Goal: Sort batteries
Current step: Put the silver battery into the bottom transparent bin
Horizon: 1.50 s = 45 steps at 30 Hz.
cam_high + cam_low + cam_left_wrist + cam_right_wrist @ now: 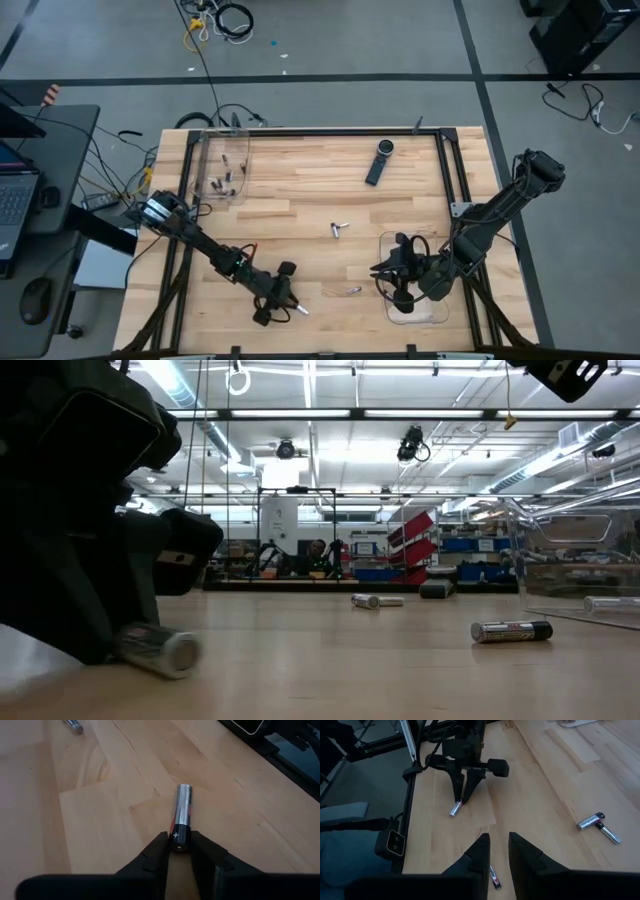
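Your left gripper (179,845): fingers narrowed onto the plus end of one battery (181,815) lying flat on the table (100,820) near its front edge. Your right gripper (499,845): fingers slightly parted, holding nothing, above another battery (493,876). Two batteries (339,227) lie mid-table.

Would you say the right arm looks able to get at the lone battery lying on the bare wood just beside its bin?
Probably yes. That battery lies in the open beside the clear bin, nothing over it, and the right gripper hovers close by, fingers slightly apart. The left gripper is busy farther off, closed on another battery.
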Tool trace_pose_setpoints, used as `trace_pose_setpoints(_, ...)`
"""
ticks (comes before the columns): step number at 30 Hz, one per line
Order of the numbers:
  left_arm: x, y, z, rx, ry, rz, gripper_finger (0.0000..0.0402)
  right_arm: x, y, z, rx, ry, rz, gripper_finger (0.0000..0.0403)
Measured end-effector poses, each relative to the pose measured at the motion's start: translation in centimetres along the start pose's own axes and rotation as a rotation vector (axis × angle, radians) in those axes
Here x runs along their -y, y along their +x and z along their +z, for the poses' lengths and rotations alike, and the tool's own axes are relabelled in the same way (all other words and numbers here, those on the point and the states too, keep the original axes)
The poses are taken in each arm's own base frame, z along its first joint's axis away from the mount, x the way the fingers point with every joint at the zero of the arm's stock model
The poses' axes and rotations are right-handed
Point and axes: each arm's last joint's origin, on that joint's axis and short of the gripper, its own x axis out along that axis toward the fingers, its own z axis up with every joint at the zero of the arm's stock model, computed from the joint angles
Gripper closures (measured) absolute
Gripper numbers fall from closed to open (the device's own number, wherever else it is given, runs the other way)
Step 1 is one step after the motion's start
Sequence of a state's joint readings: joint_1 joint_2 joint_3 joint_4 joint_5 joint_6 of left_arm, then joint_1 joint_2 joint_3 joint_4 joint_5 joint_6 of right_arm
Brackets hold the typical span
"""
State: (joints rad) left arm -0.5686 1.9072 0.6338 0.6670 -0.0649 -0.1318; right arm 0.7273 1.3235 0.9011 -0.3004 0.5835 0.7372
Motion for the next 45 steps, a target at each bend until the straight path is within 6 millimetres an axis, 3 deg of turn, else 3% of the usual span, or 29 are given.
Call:
trace_pose_setpoints(5,0.0,0.0,0.0,-0.003,0.0,-0.014,0.0347,0.0,0.0,0.0,0.0,0.0,0.0,0.0346)
trace_pose_setpoints(16,0.1,-0.1,0.4,0.026,0.051,-0.03,0.0353,-0.2,0.0,0.2,0.021,-0.021,0.018,0.0346)
trace_pose_setpoints(29,0.0,-2.1,2.8,0.097,0.221,0.089,0.0354,-1.6,-0.4,1.9,0.201,-0.19,0.104,0.0346)
trace_pose_setpoints(39,-0.7,-4.4,5.4,0.182,0.359,0.298,0.0354,-1.7,-0.6,2.8,0.321,-0.312,0.011,0.0346)
trace_pose_setpoints(45,-1.8,-6.8,7.3,0.199,0.385,0.538,0.0354,-2.3,1.0,2.5,0.375,-0.381,-0.083,0.0346)
